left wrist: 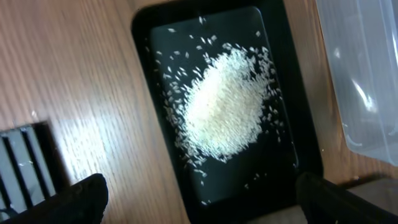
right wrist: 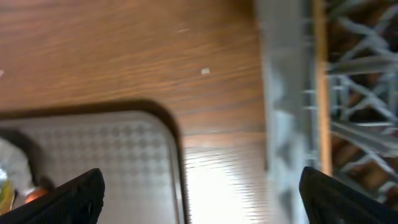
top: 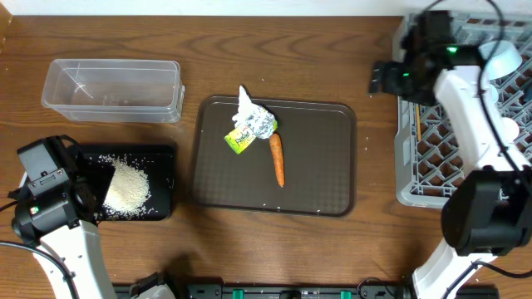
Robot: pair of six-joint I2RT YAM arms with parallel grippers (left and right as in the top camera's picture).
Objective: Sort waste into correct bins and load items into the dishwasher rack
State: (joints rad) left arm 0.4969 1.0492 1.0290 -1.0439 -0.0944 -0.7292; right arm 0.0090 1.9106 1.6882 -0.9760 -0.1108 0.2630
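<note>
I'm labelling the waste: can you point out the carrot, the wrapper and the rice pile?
carrot (top: 278,159): overhead view, middle of its orange body.
wrapper (top: 256,122): overhead view, crumpled silvery part.
rice pile (left wrist: 224,109): left wrist view, centre of the heap.

One each: carrot (top: 278,159), wrapper (top: 252,124), tub (top: 169,90), rack (top: 406,158), black tray (top: 163,176), brown tray (top: 320,158).

a brown wood-grain table (top: 274,50) spans the scene, its smooth top catching bright light.
</note>
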